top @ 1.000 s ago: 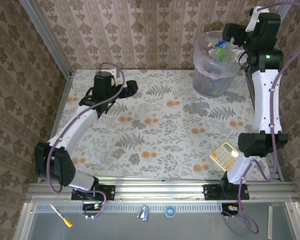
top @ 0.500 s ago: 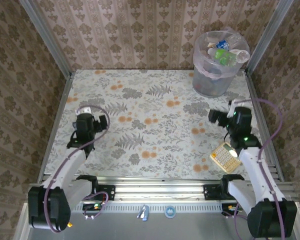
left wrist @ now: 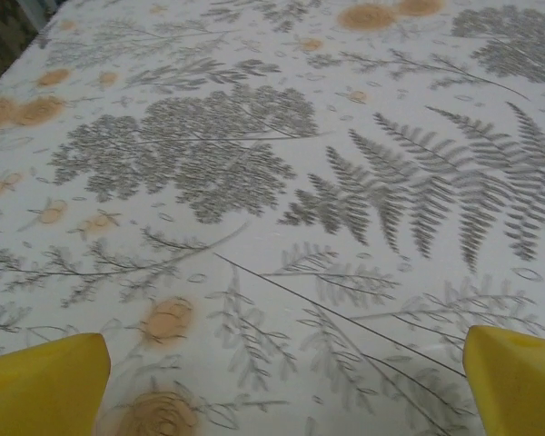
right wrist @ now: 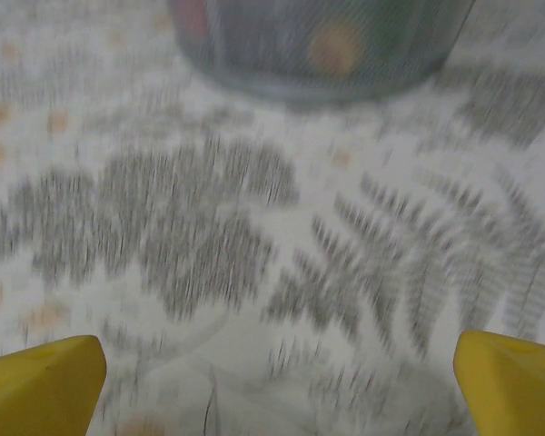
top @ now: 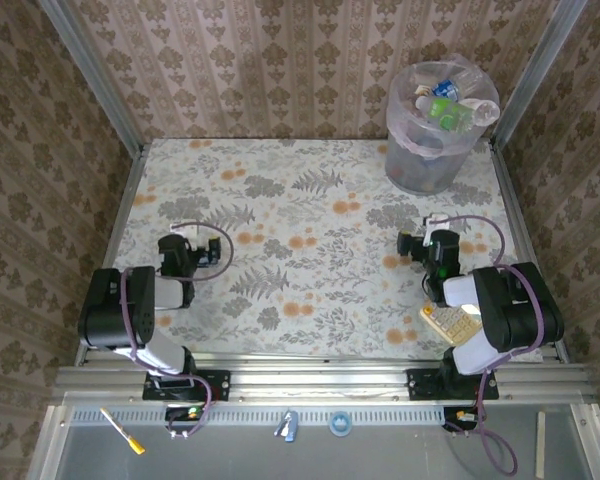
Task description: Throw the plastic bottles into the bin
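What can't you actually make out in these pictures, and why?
Bottles in the bin, top view: too small and jumbled to count.
Calculator, top view: partly under the right arm; keys too small to read.
Bin, right wrist view: blurred and cut off by the top edge; its contents are just coloured smudges.

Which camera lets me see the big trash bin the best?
The top external view. It shows the whole bin from above, standing at the far right, with plastic bottles inside. The right wrist view catches just the bin's blurry lower wall.
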{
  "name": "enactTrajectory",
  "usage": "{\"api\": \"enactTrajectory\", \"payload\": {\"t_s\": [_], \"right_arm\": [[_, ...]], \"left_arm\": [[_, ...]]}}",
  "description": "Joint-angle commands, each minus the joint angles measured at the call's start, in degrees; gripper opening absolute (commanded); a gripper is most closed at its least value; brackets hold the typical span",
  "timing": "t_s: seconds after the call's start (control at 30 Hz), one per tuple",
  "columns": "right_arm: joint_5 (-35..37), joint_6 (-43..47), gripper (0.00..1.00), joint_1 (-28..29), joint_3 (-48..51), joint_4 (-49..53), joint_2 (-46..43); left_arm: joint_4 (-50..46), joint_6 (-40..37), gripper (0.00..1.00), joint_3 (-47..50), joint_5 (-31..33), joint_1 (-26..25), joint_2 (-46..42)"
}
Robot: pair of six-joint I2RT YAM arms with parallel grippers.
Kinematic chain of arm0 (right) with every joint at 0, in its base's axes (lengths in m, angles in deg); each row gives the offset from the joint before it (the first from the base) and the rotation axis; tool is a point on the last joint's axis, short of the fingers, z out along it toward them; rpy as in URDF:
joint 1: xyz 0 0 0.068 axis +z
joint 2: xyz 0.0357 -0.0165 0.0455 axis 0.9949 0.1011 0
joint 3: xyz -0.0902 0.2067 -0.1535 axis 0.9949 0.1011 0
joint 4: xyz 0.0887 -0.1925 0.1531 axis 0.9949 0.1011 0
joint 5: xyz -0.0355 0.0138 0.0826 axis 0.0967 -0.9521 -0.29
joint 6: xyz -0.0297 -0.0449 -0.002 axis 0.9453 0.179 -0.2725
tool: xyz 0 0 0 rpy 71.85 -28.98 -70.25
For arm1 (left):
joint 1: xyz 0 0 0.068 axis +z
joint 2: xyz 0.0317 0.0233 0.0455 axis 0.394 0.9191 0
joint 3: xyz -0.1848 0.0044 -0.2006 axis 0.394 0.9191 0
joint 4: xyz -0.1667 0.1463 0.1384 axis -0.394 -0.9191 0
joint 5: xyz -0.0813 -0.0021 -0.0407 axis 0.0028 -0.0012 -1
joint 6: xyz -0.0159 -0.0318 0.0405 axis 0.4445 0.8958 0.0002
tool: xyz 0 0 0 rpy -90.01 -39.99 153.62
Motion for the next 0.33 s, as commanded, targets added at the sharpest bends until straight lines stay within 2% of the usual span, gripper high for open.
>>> {"api": "enactTrajectory", "payload": {"t_s": [0.0,0.1,0.3], "right_arm": [[6.12,-1.53,1.0,-0.42,-0.84,-4.3,-1.08],[1.81,-0.94,1.0,-1.25,-1.77,-2.88,-0.84],[2.62,-0.35,1.0,-0.69,-1.74,-2.86,-0.9]], "left_arm": [[2.39,0.69,1.0,-2.98,-4.2,1.46,-0.83],[3.15,0.33,1.0,-2.95,-4.43,1.44,-0.5],[4.07,0.11,1.0,-2.69,-4.87,1.46,-0.45]]}}
